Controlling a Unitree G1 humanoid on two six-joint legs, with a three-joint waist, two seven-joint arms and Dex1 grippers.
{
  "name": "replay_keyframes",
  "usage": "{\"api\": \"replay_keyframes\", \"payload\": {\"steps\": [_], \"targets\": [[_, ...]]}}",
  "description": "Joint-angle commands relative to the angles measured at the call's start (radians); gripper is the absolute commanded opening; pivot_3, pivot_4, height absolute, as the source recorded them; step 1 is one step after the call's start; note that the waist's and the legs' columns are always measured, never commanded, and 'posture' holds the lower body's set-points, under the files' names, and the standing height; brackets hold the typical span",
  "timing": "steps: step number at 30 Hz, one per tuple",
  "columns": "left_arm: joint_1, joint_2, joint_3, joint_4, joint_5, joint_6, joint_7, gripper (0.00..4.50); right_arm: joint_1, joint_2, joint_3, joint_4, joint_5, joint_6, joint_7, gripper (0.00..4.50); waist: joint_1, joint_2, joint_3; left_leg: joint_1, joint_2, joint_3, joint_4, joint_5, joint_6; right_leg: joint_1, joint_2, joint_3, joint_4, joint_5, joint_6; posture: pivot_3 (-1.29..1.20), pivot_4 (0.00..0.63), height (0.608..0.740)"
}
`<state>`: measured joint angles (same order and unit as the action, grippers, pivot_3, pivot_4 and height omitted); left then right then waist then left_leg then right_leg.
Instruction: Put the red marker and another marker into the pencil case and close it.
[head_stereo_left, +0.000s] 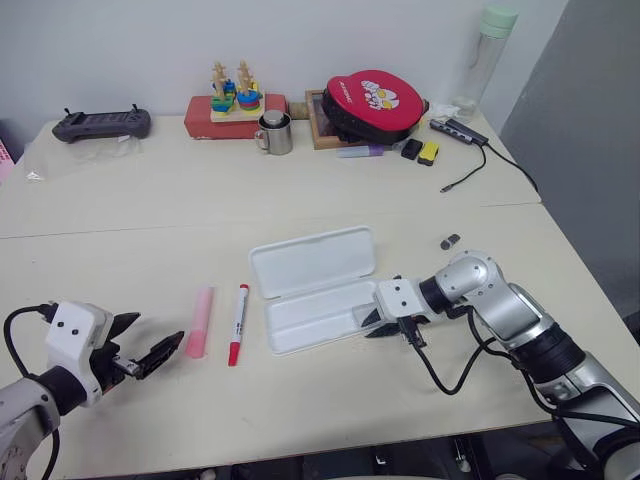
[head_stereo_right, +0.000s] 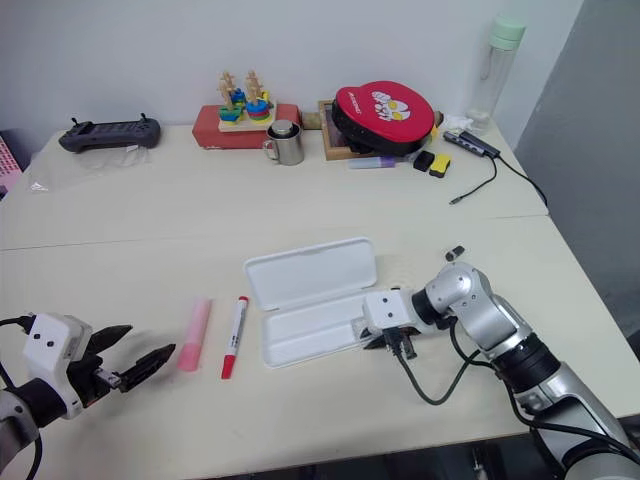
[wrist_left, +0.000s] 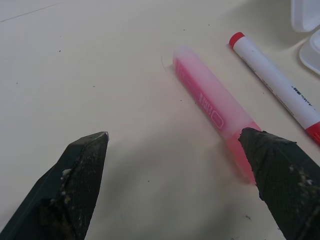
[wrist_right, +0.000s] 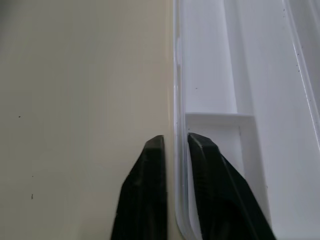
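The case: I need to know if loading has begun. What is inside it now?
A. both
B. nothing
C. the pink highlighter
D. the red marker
B: the case lies open with bare compartments, while the red marker and pink highlighter lie side by side on the table beside it.

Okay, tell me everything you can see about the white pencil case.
The pencil case is a flat white plastic box with rounded corners, lying open on the table, its lid folded back away from the robot. The tray has inner dividers and looks empty. The red marker lies just left of it, not touching. The right gripper straddles the tray's front rim near its right end, one finger inside and one outside.
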<state>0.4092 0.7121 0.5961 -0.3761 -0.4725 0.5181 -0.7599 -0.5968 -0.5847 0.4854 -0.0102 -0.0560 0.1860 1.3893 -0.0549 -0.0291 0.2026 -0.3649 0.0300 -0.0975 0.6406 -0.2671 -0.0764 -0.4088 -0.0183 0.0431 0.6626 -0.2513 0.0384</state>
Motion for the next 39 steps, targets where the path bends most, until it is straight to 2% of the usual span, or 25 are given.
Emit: {"api": "replay_keyframes", "payload": {"steps": [1,4,12,18,25,29,34,39], "targets": [[0.001,0.013,0.014,-0.008,0.001,-0.011,-0.008,4.50,-0.006,-0.008,-0.029,-0.052,0.031,0.023,-0.008,1.54,0.000,0.000,0.000,0.000,0.000,0.000,0.000,0.000,0.000,0.000,0.000,0.000,0.000,0.000,0.000,0.00,0.150,0.740],[0.004,0.013,0.022,-0.014,-0.002,-0.008,-0.011,4.50,-0.017,-0.021,-0.041,-0.066,0.049,0.041,0.005,2.42,0.000,0.000,0.000,0.000,0.000,0.000,0.000,0.000,0.000,0.000,0.000,0.000,0.000,0.000,0.000,0.00,0.150,0.740],[0.050,0.027,0.096,-0.115,-0.067,0.056,-0.033,4.50,-0.040,-0.075,-0.123,-0.150,0.176,0.131,0.045,2.42,0.000,0.000,0.000,0.000,0.000,0.000,0.000,0.000,0.000,0.000,0.000,0.000,0.000,0.000,0.000,0.00,0.150,0.740],[-0.010,0.028,0.105,-0.311,-0.217,0.206,0.069,4.50,-0.060,-0.077,-0.202,-0.208,0.292,0.258,0.009,2.42,0.001,0.000,0.000,0.000,0.000,-0.001,0.001,0.000,0.000,0.001,0.000,0.000,0.000,0.000,0.000,0.00,0.150,0.740],[-0.126,0.089,-0.013,-0.410,-0.221,0.371,0.225,4.50,-0.067,-0.072,-0.199,-0.219,0.309,0.275,-0.029,2.42,0.003,0.000,0.000,0.000,0.000,-0.001,0.001,0.000,0.000,0.001,0.000,0.000,0.000,0.000,0.000,0.00,0.150,0.740],[-0.199,0.064,-0.058,-0.427,-0.267,0.469,0.311,4.50,-0.071,-0.071,-0.198,-0.219,0.315,0.278,-0.037,2.42,0.003,0.000,0.000,0.000,0.000,-0.001,0.001,0.000,0.000,0.001,0.000,0.000,0.000,0.000,0.001,0.00,0.150,0.740],[-0.285,-0.003,-0.194,-0.472,-0.263,0.596,0.467,4.50,-0.071,-0.075,-0.193,-0.208,0.318,0.270,-0.046,2.42,0.004,0.000,0.000,0.000,-0.001,-0.001,0.001,0.000,0.000,0.001,0.000,0.000,0.000,0.001,0.001,0.00,0.150,0.740],[-0.316,-0.028,-0.214,-0.494,-0.273,0.636,0.506,4.50,-0.071,-0.077,-0.190,-0.208,0.321,0.270,-0.051,2.42,0.005,0.000,0.000,0.000,-0.001,-0.002,0.001,0.000,0.000,0.001,0.000,0.000,0.000,0.001,0.001,0.00,0.150,0.740]]}}
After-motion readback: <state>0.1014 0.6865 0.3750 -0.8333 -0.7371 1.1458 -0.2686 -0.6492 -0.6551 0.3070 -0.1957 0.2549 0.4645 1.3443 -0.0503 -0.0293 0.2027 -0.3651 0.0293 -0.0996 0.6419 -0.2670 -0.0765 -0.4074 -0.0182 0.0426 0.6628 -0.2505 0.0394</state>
